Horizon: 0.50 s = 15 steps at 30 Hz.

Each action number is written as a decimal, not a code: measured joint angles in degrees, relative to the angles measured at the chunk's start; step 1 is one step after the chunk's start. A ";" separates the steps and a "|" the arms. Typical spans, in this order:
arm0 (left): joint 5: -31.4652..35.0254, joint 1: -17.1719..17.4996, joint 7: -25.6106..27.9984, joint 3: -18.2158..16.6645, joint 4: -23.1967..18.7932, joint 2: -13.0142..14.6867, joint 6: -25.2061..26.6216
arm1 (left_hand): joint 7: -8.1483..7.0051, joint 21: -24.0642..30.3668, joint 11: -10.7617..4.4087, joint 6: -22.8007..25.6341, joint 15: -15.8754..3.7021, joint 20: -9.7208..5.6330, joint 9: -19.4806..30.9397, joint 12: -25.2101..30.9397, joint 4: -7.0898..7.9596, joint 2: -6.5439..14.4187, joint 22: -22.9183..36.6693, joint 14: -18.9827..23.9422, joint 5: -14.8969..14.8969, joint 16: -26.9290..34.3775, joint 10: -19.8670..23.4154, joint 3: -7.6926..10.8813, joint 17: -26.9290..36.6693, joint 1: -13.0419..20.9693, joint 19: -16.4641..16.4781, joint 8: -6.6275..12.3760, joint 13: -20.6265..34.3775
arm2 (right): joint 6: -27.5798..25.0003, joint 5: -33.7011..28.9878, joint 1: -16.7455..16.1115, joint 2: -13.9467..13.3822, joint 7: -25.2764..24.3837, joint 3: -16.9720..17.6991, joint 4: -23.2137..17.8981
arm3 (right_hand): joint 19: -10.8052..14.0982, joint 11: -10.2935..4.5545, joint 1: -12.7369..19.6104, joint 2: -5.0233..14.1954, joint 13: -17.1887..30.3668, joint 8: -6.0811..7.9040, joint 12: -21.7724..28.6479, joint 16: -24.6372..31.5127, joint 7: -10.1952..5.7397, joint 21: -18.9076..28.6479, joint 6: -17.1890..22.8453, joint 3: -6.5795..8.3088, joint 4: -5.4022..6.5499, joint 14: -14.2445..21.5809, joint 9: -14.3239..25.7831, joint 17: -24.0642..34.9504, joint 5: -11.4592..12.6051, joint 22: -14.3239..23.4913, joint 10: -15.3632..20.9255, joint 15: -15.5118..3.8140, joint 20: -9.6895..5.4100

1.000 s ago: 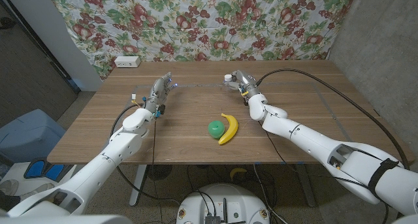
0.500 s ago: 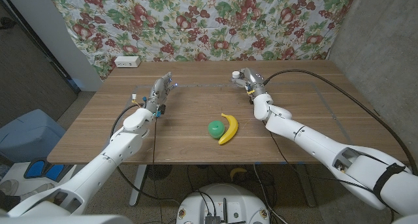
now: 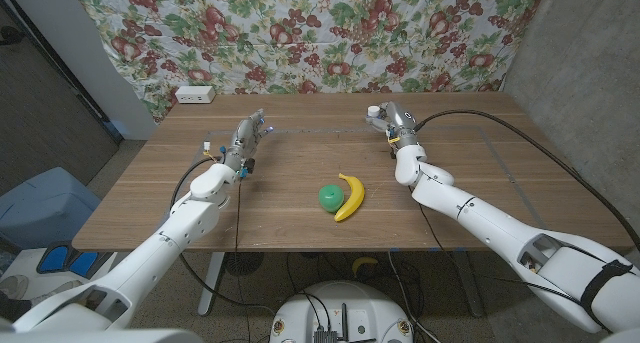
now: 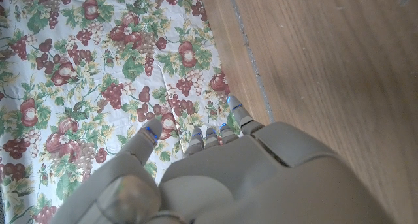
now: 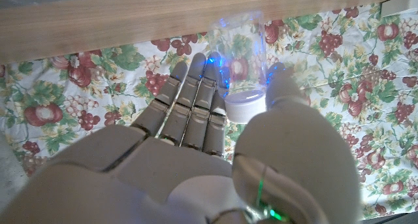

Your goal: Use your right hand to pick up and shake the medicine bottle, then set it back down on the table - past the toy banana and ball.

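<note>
A clear medicine bottle (image 5: 238,51) with a white cap (image 3: 373,111) sits between the fingers and thumb of my right hand (image 3: 396,124), which grips it over the far part of the table, beyond the toys. Whether its base touches the wood I cannot tell. The right wrist view has the right hand (image 5: 215,152) wrapped around the bottle near the cap. The yellow toy banana (image 3: 349,196) and the green ball (image 3: 329,195) lie side by side mid-table, nearer to me. My left hand (image 3: 245,138) stays at the far left, fingers straight and apart, holding nothing; the left wrist view has the left hand (image 4: 215,178) pointing at the cloth.
A floral cloth (image 3: 320,28) hangs along the table's far edge. A white power strip (image 3: 195,95) lies at the far left corner. A black cable (image 3: 520,143) trails across the right side of the wooden table (image 3: 480,173).
My right hand has carried the bottle toward the picture's right and slightly farther back along the far edge. Left arm, banana and ball have not moved.
</note>
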 measured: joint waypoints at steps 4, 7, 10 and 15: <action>0.11 -0.12 -0.01 0.09 0.05 -0.08 0.11 | 0.00 0.00 0.00 0.00 0.00 0.00 0.00 0.00 0.00 0.00 0.00 0.00 0.00 0.00 0.00 0.00 0.00 0.00 0.00 0.00 0.00 | -0.86 0.52 -1.12 -0.52 -0.80 1.15 -1.49 | 0.00 0.00 0.00 0.00 0.08 0.00 0.00 0.00 0.00 0.00 0.00 -0.25 0.25 0.00 0.26 0.27 0.00 0.00 0.00 0.00 0.00; 0.19 -0.22 -0.01 0.17 0.05 -0.14 0.17 | 0.00 0.00 0.00 0.00 0.00 0.00 0.00 0.00 0.00 0.00 0.00 0.00 0.00 0.00 0.00 0.00 0.00 0.00 0.00 0.00 0.00 | -1.56 0.95 -1.93 -0.87 -1.51 1.92 -2.51 | 0.00 0.00 0.00 0.00 0.34 0.00 0.00 0.00 0.00 0.22 0.00 -0.25 0.25 0.00 0.26 0.27 -0.01 0.00 0.00 0.00 0.00; 0.19 -0.34 -0.01 0.27 0.08 -0.21 0.17 | 0.00 0.00 0.00 0.00 0.00 0.00 0.00 0.00 0.00 0.00 0.00 0.00 0.00 0.00 0.00 0.00 0.00 0.00 0.00 0.00 0.00 | -2.19 1.29 -1.93 -0.87 -2.16 1.92 -2.51 | 0.00 0.00 0.00 0.00 0.41 0.24 0.45 0.00 0.00 0.22 0.00 -0.25 0.25 0.00 0.25 0.27 -0.05 0.00 0.00 0.00 0.00; 0.40 -0.51 0.08 0.40 0.08 -0.31 0.30 | 0.00 -0.46 0.00 0.00 0.00 0.00 0.00 0.00 0.00 0.00 0.00 0.00 0.00 0.00 0.00 0.00 0.00 0.00 0.00 0.00 0.00 | -3.34 2.18 -3.85 -1.66 -3.18 3.90 -4.88 | 0.00 0.00 0.00 0.00 0.75 0.46 0.46 -0.29 0.00 0.44 0.00 -0.25 0.25 -0.01 0.24 0.27 -0.05 0.00 0.00 0.00 0.00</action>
